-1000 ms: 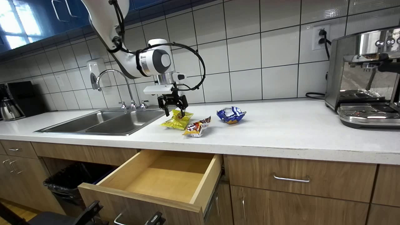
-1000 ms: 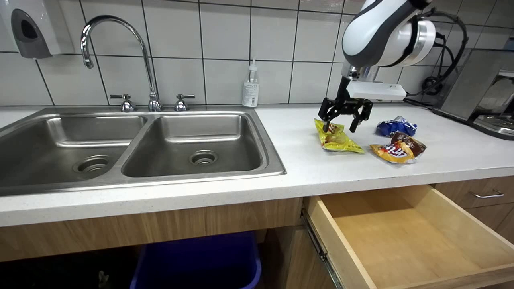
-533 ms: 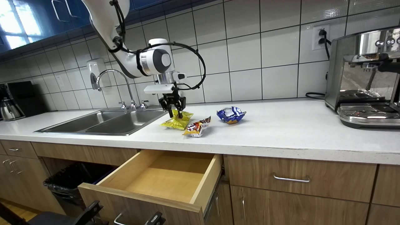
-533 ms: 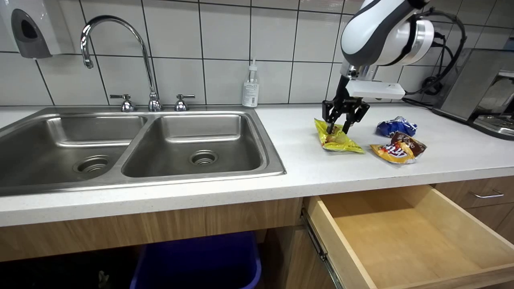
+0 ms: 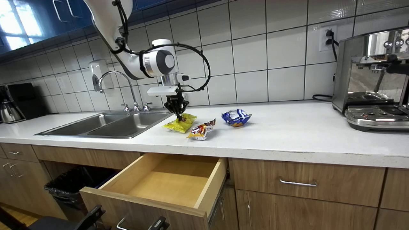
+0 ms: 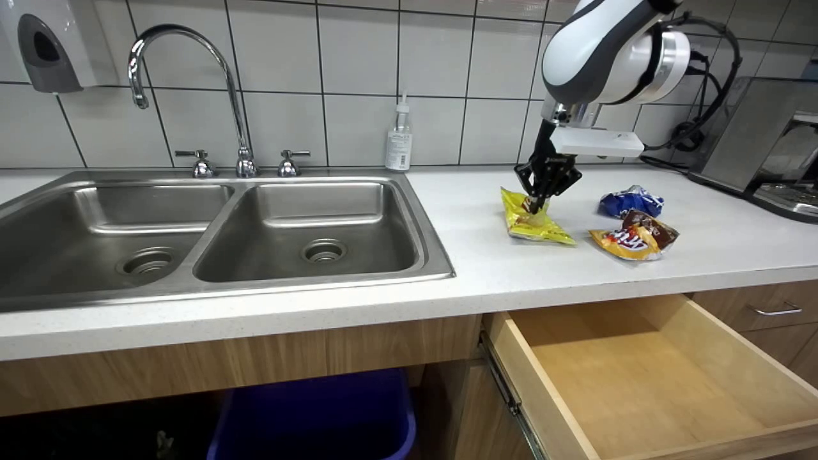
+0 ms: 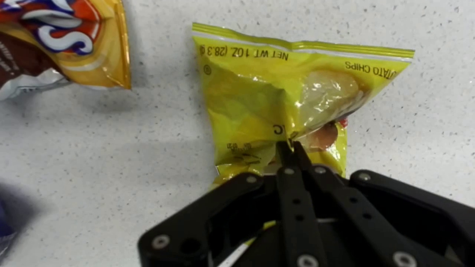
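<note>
- Pinched fold of yellow chip bag [image 7: 252, 96] btwn fingers of gripper [image 7: 291, 146].
- Had orange-brown pkt [image 6: 632, 237] nr, blue pkt [image 6: 631, 202] farther, on ctr [image 6: 479, 271].
- Had drawer [image 5: 174, 179] pulled out below.

Fine grey and black specks dot the white surface [image 7: 156, 148]. The chip bag [image 7: 252, 96] is bright yellow with black print, a white stripe running along its ribbed, greenish-yellow end. The jaws are plain black, dotted with silver rivets. Nearest the surface's front edge, the pouch [image 6: 634, 237] mixes golden orange with dark brown, its white letters outlined blue on red. Nearer the back edge, the blue bag [image 5: 235, 118] bears white markings and an orange patch. Along that edge rise pale tiles [image 5: 284, 48], gridded with dark lines.
</note>
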Tool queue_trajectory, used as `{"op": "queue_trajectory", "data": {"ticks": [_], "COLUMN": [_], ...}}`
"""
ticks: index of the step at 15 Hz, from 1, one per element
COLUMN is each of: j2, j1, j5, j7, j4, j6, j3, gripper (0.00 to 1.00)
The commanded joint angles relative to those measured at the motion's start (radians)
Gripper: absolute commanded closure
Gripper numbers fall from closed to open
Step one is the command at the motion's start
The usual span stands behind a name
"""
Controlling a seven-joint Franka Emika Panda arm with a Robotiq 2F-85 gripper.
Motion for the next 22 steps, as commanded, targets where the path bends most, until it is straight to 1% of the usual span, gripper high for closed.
{"op": "queue_trajectory", "data": {"ticks": [1,12,15,22], "j2": [0.011,-0.058,-0.087,-0.189], "j1": [-0.011,-0.009,-0.008,-0.006], "j5": [0.025,0.027,0.027,0.031], "j7": [-0.035,-0.057,-0.059,-0.058], "j4": [0.030,-0.044,-0.082,-0.221], "j6": [-0.039,-0.005,0.006,0.038], "j3": [0.011,0.029,0.030,0.036], "gripper": [1.00,1.00,1.00,1.00]}}
